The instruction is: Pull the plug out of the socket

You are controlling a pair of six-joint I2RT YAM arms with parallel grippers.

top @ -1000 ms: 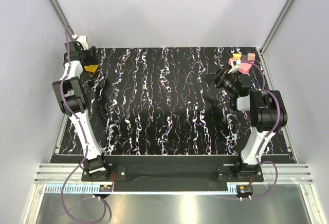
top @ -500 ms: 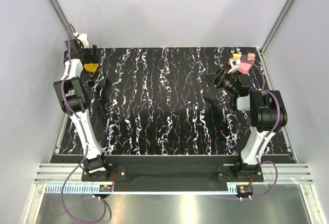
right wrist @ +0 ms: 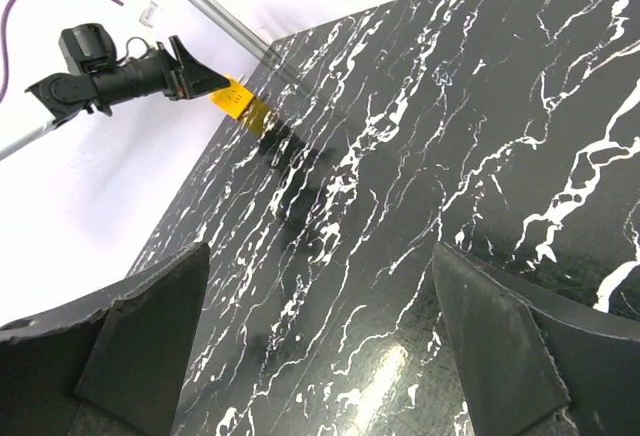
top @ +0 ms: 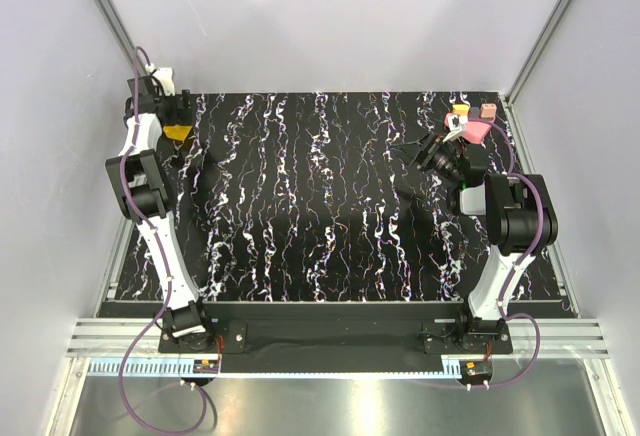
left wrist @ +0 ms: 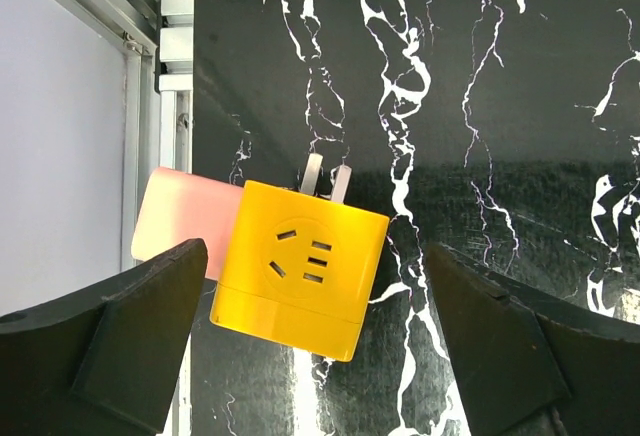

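The yellow socket block (left wrist: pixel 300 268) was seen lying at the far left corner of the black marbled table (top: pixel 330 226), its slotted face turned up toward the left wrist camera and two bare metal prongs (left wrist: pixel 326 177) projecting from its far side. A pale pink block (left wrist: pixel 180 218) was set just beside its left side, partly hidden by it, at the very edge of the table; whether the two were joined could not be told. The left gripper (left wrist: pixel 318 256) was held over the yellow socket block with its jaws wide apart, one finger to either side, and nothing was clamped between them. Contact between either finger and the block could not be made out. The corner was hemmed in on the left by the aluminium frame rail (left wrist: pixel 165 86) and, beyond it, the white wall (left wrist: pixel 60 156), both close to the pale pink block. The right gripper (top: pixel 420 149) was placed well apart from all this, near the far right of the table, its jaws likewise spread and empty, and was pointed across the marble toward the left arm (right wrist: pixel 110 81). Behind it, in the far right corner, a small cluster was gathered: a pink piece (top: pixel 477 132), a small yellow piece (top: pixel 460 110) and a tan piece (top: pixel 488 110). A purple cable (top: pixel 140 61) was looped above the left wrist
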